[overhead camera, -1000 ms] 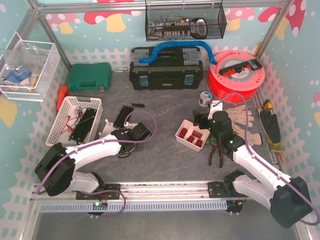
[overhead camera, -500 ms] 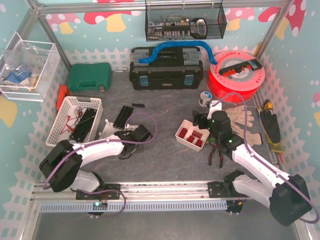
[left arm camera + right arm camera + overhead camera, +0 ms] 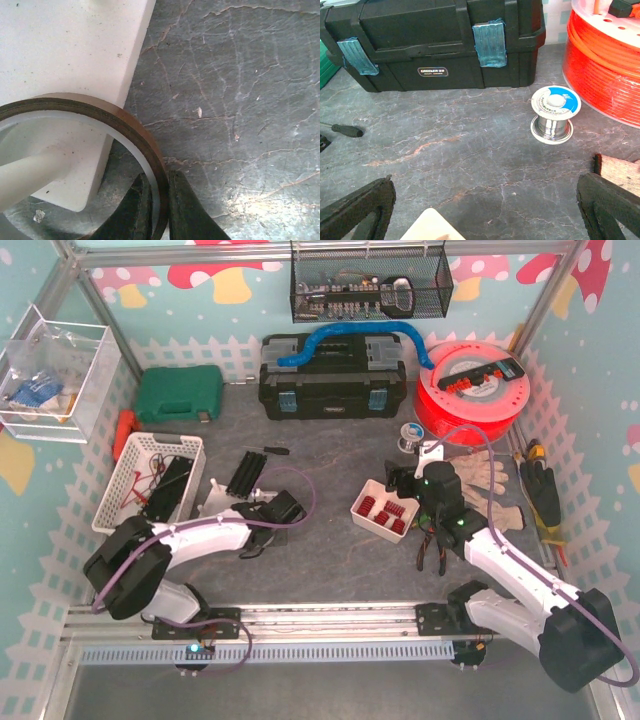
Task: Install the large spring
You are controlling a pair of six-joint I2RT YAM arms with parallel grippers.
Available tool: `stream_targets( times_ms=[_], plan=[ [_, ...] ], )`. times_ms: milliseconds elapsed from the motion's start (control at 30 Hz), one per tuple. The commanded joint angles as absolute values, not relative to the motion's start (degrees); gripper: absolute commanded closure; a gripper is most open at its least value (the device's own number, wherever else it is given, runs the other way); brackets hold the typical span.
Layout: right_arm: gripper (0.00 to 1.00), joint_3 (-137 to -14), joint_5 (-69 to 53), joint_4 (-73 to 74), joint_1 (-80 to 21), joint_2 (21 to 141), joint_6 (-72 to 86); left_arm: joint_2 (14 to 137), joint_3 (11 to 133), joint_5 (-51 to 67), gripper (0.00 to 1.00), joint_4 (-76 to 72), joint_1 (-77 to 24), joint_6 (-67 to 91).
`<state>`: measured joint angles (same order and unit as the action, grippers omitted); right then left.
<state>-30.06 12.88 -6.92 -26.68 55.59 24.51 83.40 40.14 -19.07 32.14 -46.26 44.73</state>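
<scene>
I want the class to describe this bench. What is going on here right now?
The left end effector is shut on the wall of a brown ring, with one finger inside it and one outside. The ring lies partly over a white block, and a white peg shows inside it. Whether this ring is the large spring cannot be told. The right end effector hangs open and empty by the white tray of red springs.

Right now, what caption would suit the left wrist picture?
Left hand pinches the rim of a brown ring lying partly over a white block on grey table.
</scene>
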Motion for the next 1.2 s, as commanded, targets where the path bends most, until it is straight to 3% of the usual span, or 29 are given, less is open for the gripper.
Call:
stream_targets(
  times_ms=[0,433,733,1167],
  plan=[
    [0.02,-29.88,13.52,-7.94,-27.03,55.83,25.05,82.08,40.89,-19.16,0.9,33.62,-45.97,43.84],
    [0.02,-30.45,8.74,-8.74,-27.18,57.0,24.15,75.42,47.86,-21.04,0.99,42.94,-45.97,40.95],
    [0.03,-31.62,8.35,-11.53,-32.88,63.31,22.07,70.2,56.61,-23.53,1.0,44.51,-45.77,37.9],
    [0.03,-29.68,1.6,-21.34,-40.86,65.25,17.26,77.83,59.91,-16.0,1.0,14.94,-24.48,26.59]
  ],
)
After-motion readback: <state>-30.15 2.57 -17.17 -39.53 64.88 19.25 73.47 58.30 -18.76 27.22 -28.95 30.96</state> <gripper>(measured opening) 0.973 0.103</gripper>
